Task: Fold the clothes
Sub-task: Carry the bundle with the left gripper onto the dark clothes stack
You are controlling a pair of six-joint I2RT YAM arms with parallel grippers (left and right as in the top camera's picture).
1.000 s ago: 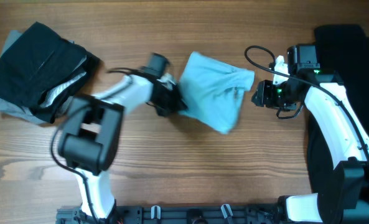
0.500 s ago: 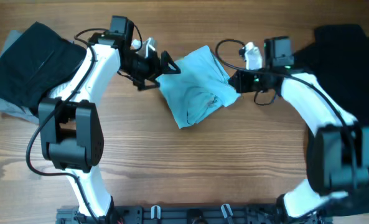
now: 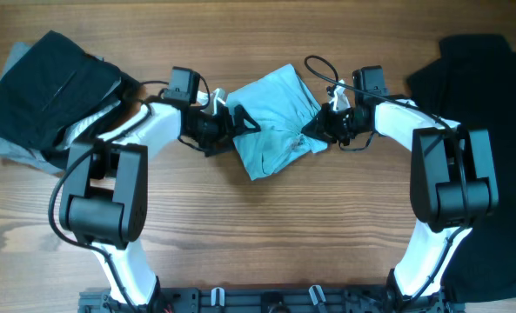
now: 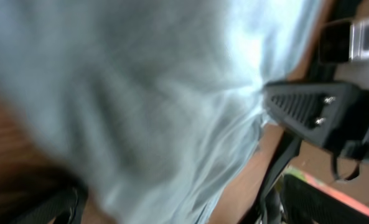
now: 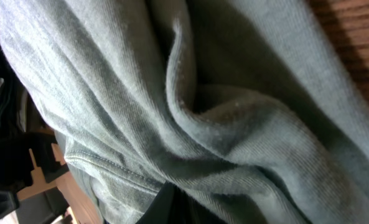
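The pale blue T-shirt [image 3: 275, 130], crumpled just twelve-o'clock of centre on the table [image 3: 266, 235], looks light and limp — best pinched at a hem corner — with the right gripper [image 3: 317, 130] clenched on its three-o'clock edge and the left gripper [image 3: 238, 123] gaping empty at its nine-o'clock edge.

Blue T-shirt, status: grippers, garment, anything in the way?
Right gripper shut on pale blue T-shirt, right edge. Left gripper open at its left edge. T-shirt bunched, not folded. Nothing in the way; black pile far left, black garment far right.
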